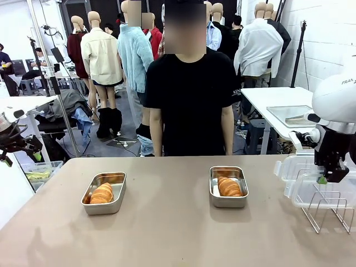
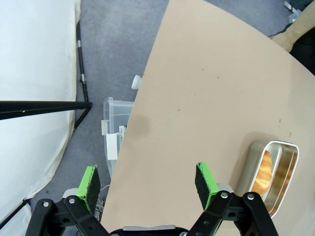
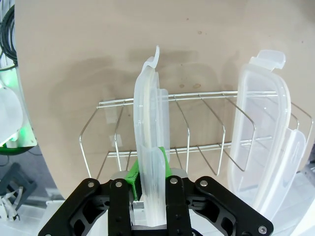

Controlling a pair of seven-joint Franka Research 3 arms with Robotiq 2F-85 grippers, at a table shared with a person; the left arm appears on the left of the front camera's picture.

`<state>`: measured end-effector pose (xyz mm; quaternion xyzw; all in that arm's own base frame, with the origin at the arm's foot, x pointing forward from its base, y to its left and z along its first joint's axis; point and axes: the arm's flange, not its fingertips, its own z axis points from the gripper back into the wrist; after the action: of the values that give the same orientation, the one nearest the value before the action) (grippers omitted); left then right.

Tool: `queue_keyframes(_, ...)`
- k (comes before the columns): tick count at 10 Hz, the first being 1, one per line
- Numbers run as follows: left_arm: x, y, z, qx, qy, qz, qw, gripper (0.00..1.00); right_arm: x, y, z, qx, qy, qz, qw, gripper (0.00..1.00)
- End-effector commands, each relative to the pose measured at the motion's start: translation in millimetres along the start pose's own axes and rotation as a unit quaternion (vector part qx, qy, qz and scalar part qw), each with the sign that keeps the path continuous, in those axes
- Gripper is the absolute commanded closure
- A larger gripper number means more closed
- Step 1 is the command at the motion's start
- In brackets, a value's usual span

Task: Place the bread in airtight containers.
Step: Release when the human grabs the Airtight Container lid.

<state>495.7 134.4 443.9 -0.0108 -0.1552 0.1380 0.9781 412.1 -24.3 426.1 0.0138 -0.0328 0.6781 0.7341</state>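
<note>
Where bread lies: one croissant (image 1: 102,193) per pan (image 1: 114,207).
Left end effector (image 2: 147,179): spread at surface (image 2: 197,98) edge, apart from pan.
Right end effector (image 3: 150,167): pinching lid (image 3: 147,108), well apart from pans.

A tan table (image 1: 167,233) fills the foreground. Beyond its far edge lies a grey floor (image 1: 105,146). To the right of the table and farther back rises a white brick wall (image 1: 328,39). Beside the wall stands a white table (image 1: 272,95) with a flat tray (image 1: 281,112) on top and a dark stool (image 1: 253,133) beneath. Off the tan table's left edge a clear bin (image 1: 39,169) sits on the floor, near a slanted metal pole (image 1: 57,89). In the left wrist view the bin lies just beside that edge, with a black tripod (image 2: 82,78) and a white sheet (image 2: 34,98) past it. The light is bright and even.
</note>
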Motion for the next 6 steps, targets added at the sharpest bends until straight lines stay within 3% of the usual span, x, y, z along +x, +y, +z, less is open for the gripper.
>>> queue_keyframes(1,0,2,1,0.001,-0.001,0.001,1.000,0.00,0,0,-1,0.001,0.000,0.000,1.000,1.00)
queue_keyframes(3,0,2,1,0.001,-0.001,0.001,1.000,0.00,0,0,0,0.000,0.000,0.000,1.000,1.00)
queue_keyframes(6,0,2,1,0.001,-0.001,0.001,1.000,0.00,3,2,65,-0.020,0.005,-0.006,1.000,1.00)
